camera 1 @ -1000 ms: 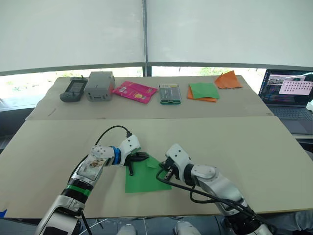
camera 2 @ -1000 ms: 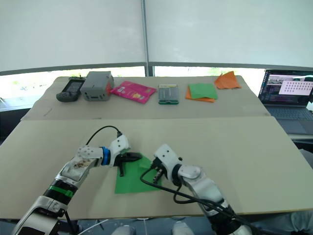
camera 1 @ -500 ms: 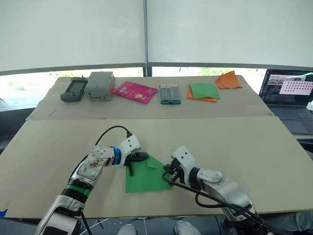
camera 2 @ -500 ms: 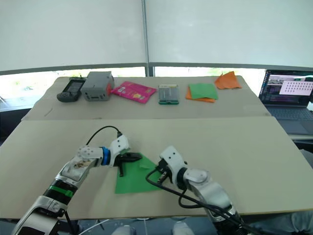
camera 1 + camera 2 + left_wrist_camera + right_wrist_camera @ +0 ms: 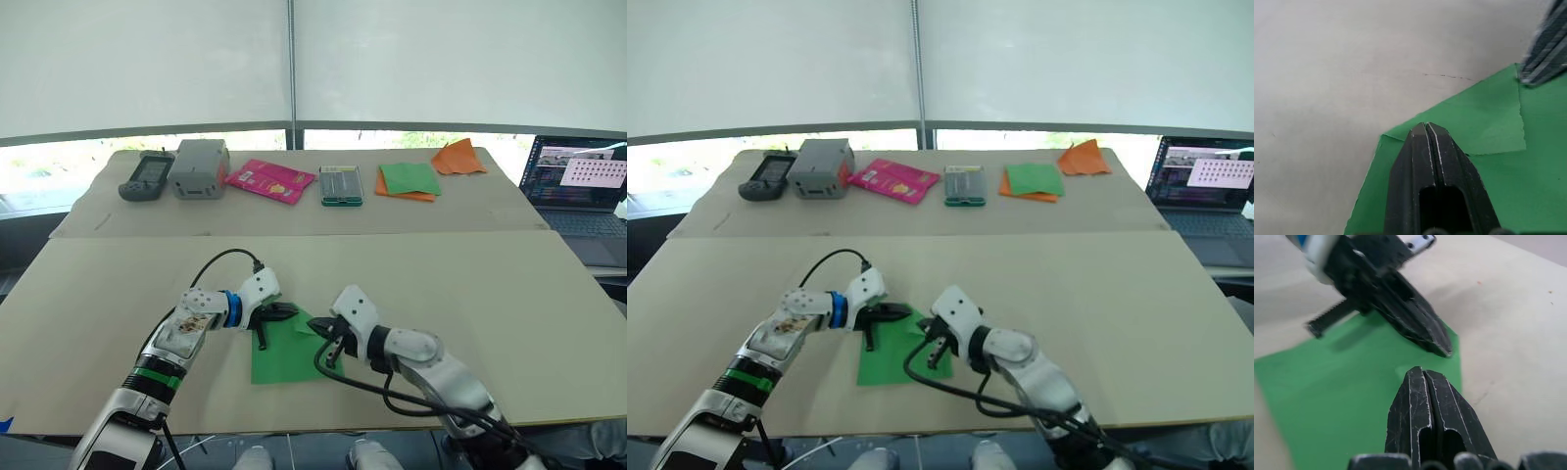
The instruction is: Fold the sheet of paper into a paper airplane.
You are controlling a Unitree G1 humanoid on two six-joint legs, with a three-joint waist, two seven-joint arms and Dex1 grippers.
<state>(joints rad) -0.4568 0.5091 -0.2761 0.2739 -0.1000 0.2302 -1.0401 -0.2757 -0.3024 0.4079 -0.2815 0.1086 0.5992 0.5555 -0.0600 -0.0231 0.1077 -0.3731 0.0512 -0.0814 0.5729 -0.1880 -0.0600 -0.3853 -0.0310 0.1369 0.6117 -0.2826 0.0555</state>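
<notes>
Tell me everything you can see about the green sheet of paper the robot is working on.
The sheet of paper is thin, plain bright green, lying flat on the tan table near its front edge. Its far corner is folded over into a small flap. The left gripper, fingers shut, presses on that far corner, and the right gripper, also shut, is over the sheet's right edge. It is not yet an airplane.

Sheet of paper (image 5: 286,352) bright green; table (image 5: 490,294) beige; hands' fingers black.
</notes>
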